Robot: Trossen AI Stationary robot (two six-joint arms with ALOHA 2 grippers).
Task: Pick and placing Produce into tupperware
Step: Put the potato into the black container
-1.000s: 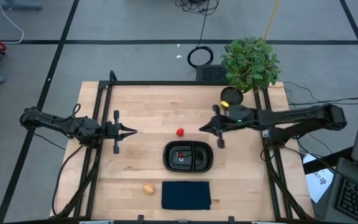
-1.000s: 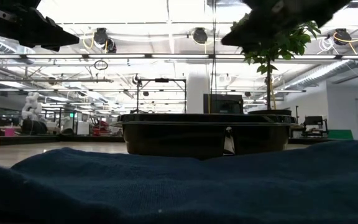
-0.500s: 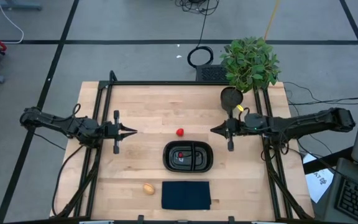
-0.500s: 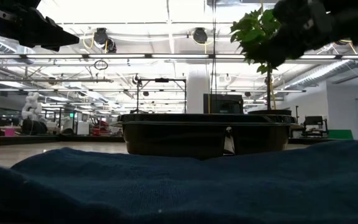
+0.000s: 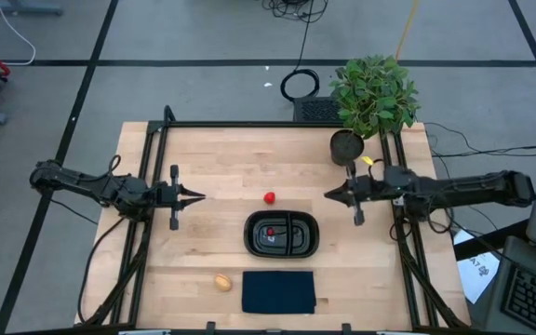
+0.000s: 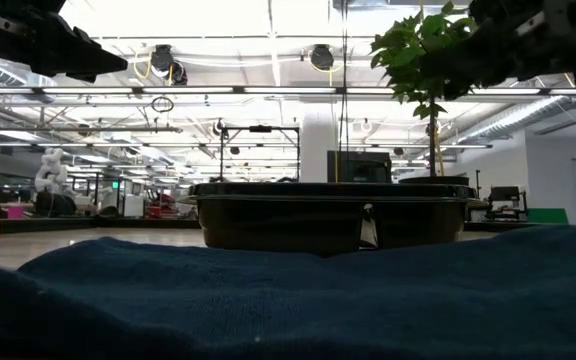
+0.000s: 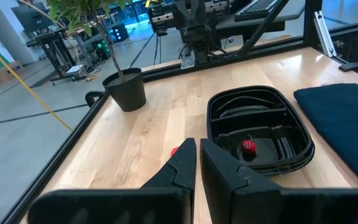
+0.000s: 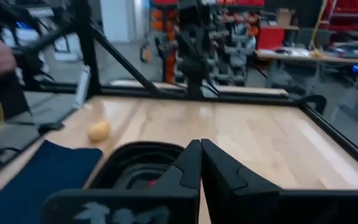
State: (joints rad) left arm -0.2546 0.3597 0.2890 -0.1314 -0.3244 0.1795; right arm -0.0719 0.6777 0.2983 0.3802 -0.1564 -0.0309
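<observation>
The black oval tupperware [image 5: 282, 234] sits at the table's middle, with a tiny dark red piece [image 5: 271, 233] in one compartment; both also show in the left wrist view, the container [image 7: 260, 127] and the piece [image 7: 248, 147]. A bright red ball [image 5: 269, 197] rests on the wood just beyond the container. A tan-orange ball [image 5: 222, 282] rests near the front edge and also shows in the right wrist view [image 8: 99, 130]. My left gripper [image 5: 199, 196] is shut and empty, left of the red ball. My right gripper [image 5: 328, 196] is shut and empty, right of it.
A flat dark blue cloth [image 5: 278, 291] lies in front of the container, beside the tan-orange ball. A leafy potted plant [image 5: 372, 93] stands at the far right corner, its pot [image 5: 345, 146] just beyond my right arm. A black frame edges the table.
My right gripper has drawn back toward the table's right edge, away from the red ball, and stays shut. The produce and the container have not moved.
</observation>
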